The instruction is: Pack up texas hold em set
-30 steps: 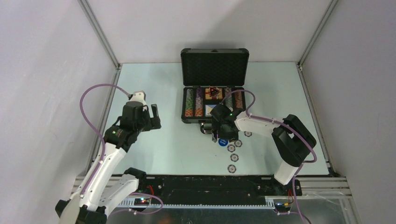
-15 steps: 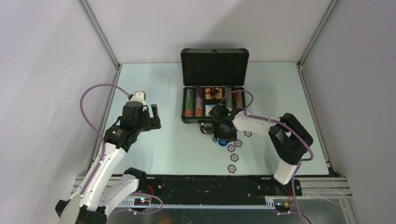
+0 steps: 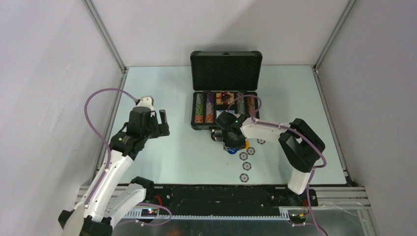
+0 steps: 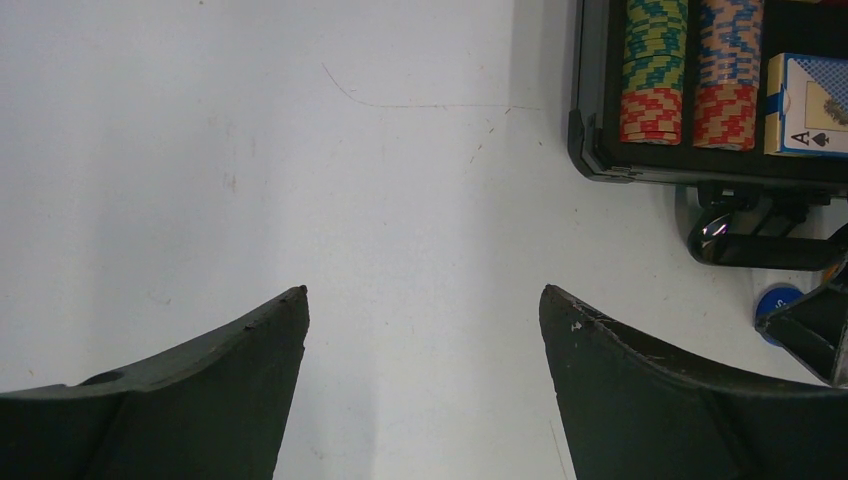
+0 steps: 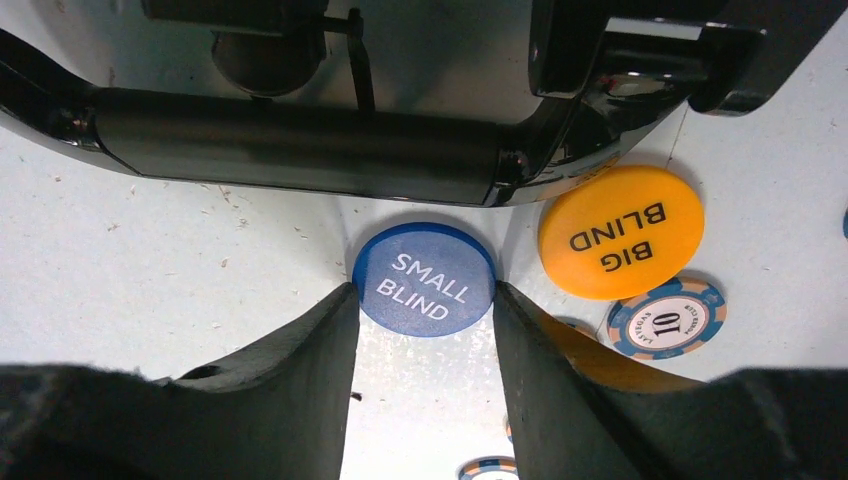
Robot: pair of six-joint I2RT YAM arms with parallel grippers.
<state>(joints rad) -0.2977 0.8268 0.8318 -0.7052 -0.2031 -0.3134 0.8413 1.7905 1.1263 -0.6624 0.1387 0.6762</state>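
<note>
- Nearest the arm bases, loose striped poker chips lie flat on the counter. They form a short trail running toward 12 o'clock, up to the right pincer.
- The left pincer hovers over bare counter at about 9 o'clock from the briefcase handle. Its fingers stand wide apart with nothing between them.
- The right pincer is down at the counter, just at 6 o'clock of the handle. Its two fingers are clamped on opposite edges of the blue SMALL BLIND button, which lies flat on the counter.
- In the right wrist view, the orange BIG BLIND button lies flat at 3 o'clock of the blue one, just beside it with a thin gap between.
- A blue-and-white chip marked 10 sits right against the orange button's edge at its 5 o'clock.
- The black briefcase handle lies on the counter just past both buttons.
- The dark grey briefcase stands open at 12 o'clock on the counter.
- Its tray holds rows of chips on edge and a card box showing an ace of spades.
- A dark triangular marker rests at the tray's far side.
- The lid stands upright behind the tray.
</note>
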